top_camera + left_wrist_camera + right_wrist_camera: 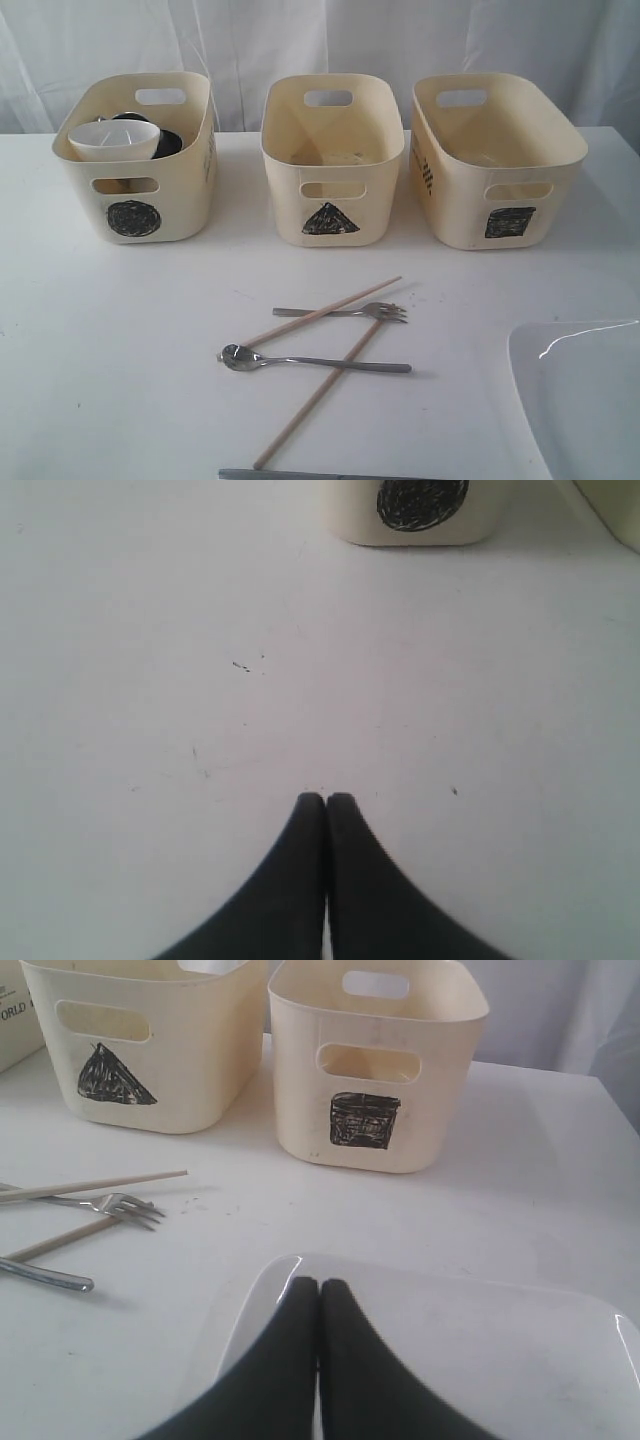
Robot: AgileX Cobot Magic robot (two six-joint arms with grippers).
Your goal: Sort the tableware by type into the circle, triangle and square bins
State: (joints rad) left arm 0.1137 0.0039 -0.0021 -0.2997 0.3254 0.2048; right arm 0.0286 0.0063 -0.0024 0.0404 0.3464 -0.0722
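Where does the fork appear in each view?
Exterior: fork lies mid-table, before the triangle bin, crossing a chopstick.
Left wrist: not in it.
Right wrist: fork lies before the triangle bin, beside the plate.
Shared landmark: triangle bin, in exterior and right wrist.

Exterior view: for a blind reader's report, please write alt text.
A circle bin, a triangle bin and a square bin, all cream, stand on a white table; the circle bin holds a white bowl. In front lie a fork, a spoon and two chopsticks, with a white plate at the right edge.
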